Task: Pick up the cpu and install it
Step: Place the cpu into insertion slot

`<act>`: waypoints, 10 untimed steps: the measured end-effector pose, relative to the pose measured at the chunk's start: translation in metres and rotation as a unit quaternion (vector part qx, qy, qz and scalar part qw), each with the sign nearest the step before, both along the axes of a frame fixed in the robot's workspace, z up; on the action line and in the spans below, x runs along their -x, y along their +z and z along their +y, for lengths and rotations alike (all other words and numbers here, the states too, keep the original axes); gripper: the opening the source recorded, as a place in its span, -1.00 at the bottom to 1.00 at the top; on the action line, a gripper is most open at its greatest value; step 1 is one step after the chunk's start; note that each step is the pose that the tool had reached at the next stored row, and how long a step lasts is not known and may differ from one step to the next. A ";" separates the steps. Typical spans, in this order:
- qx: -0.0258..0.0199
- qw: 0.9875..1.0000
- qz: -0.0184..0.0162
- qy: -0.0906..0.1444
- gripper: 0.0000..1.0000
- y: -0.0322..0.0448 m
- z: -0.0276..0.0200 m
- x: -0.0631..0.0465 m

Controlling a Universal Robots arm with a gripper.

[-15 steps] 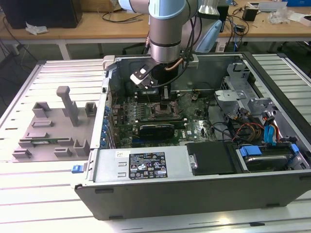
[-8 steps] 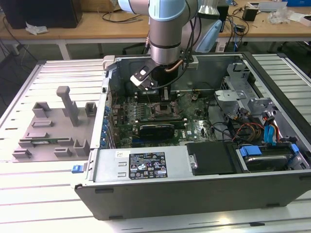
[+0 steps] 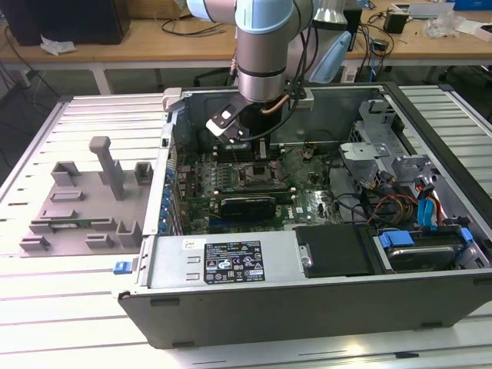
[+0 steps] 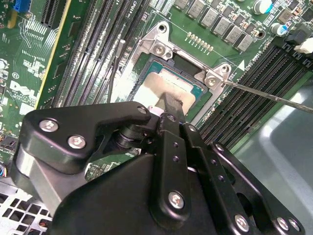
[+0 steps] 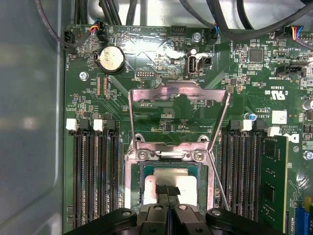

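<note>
Over the open socket (image 5: 131,169), lower centre of first wrist view, noted tool (image 5: 167,190) closed and empty, tips on seated cpu (image 5: 188,185); judged install step, hinged frame (image 5: 205,92) not yet lowered.

Memory slots (image 5: 95,181), open socket lid (image 5: 178,92) around pincer (image 5: 166,190)

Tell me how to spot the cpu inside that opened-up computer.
Look inside the open computer case at the green motherboard. Between its two banks of long black memory slots sits a metal socket frame, and the cpu lies in it, beneath the gripper. It alone is a flat, shiny silver square.
</note>
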State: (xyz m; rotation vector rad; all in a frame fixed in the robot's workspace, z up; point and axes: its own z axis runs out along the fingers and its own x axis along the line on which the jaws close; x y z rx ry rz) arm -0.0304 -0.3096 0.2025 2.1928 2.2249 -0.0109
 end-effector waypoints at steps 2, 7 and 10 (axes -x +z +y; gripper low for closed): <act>0.000 1.000 0.000 0.000 -0.79 0.0003 0.0000 0.000; 0.000 1.000 0.000 0.000 -0.79 0.0109 0.0000 0.000; 0.000 1.000 0.000 0.000 -0.79 0.0259 0.0001 0.000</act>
